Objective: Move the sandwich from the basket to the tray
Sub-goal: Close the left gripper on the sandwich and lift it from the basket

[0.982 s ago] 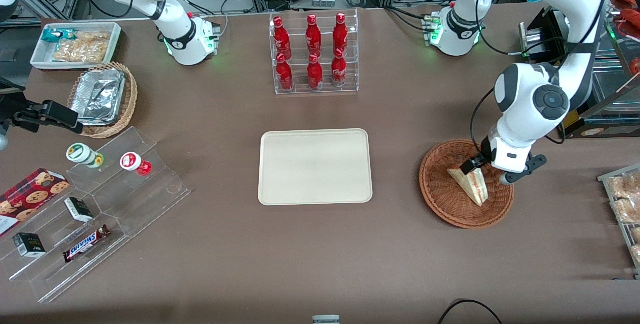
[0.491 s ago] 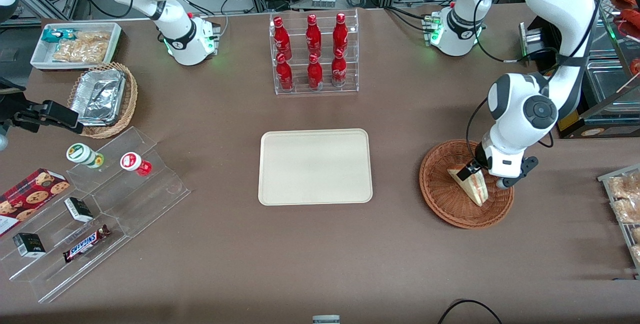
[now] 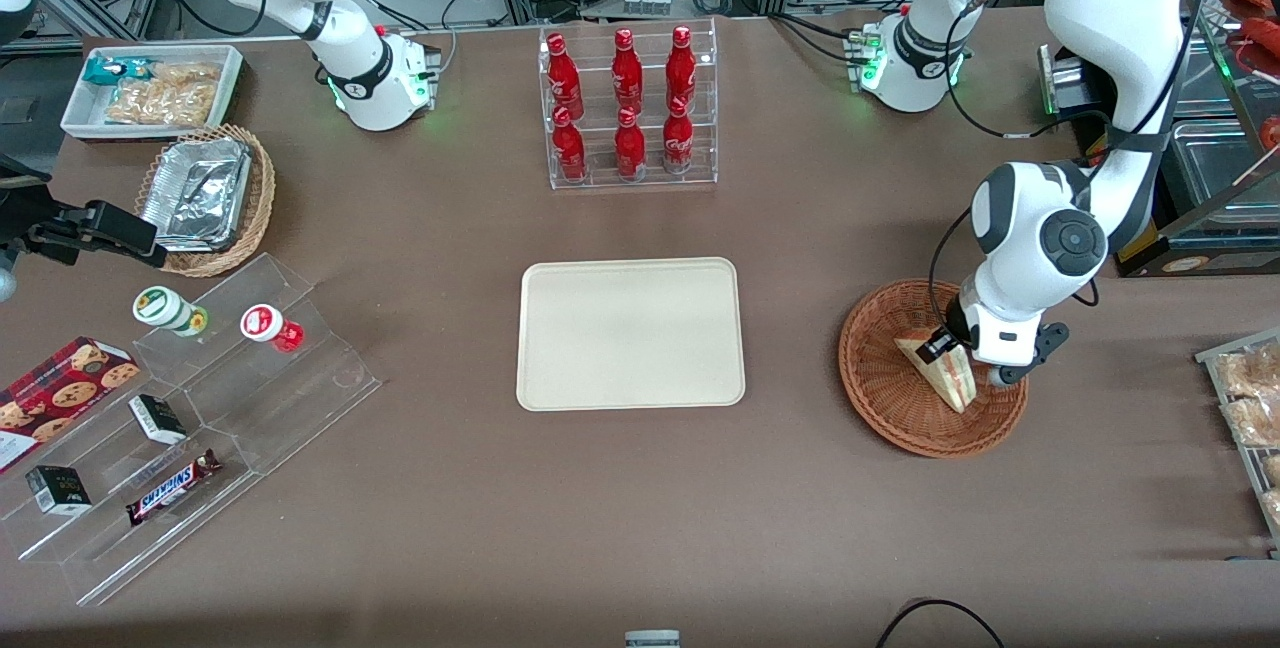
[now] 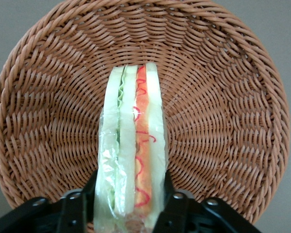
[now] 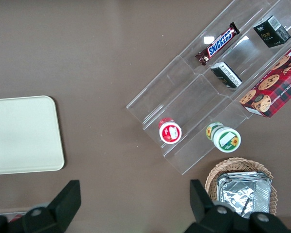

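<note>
The sandwich (image 3: pixel 945 368), a wrapped white-bread wedge with green and red filling, stands on edge in the round reddish-brown basket (image 3: pixel 885 398) toward the working arm's end of the table. My left gripper (image 3: pixel 962 360) is down in the basket with one finger on each side of the wedge's thick end. In the left wrist view the black fingers (image 4: pixel 177 204) press against both bread faces of the sandwich (image 4: pixel 131 145), which still rests on the basket weave (image 4: pixel 223 111). The cream-beige tray (image 3: pixel 630 333) lies flat mid-table, with nothing on it.
A clear rack of red bottles (image 3: pixel 628 108) stands farther from the front camera than the tray. A tiered acrylic stand (image 3: pixel 190 418) with snacks, a tan basket of foil trays (image 3: pixel 205 198) and a white snack bin (image 3: pixel 150 88) sit toward the parked arm's end.
The left arm has lowered and shifted slightly toward the tray, bringing the gripper down round the sandwich's thick end. The sandwich and basket have not moved.
</note>
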Robot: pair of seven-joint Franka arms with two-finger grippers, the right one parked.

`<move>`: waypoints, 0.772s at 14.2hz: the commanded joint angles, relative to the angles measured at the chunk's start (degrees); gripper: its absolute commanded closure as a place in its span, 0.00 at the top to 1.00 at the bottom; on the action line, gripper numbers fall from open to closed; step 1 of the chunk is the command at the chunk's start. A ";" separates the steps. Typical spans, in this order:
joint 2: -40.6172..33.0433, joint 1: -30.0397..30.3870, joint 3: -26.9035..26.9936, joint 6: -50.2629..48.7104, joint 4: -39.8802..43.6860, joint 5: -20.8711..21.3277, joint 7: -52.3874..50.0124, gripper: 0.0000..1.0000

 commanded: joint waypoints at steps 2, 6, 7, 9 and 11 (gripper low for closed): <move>-2.58 -0.13 -0.16 -2.66 1.11 0.05 0.01 0.13; -2.76 -0.57 -2.00 -19.69 10.57 0.32 1.76 0.13; -2.24 -0.57 -3.49 -22.60 12.86 0.32 1.60 0.10; 0.04 -0.83 -6.91 -23.51 16.82 0.40 2.21 0.09; 3.11 -2.06 -9.38 -23.51 20.07 0.40 4.83 0.11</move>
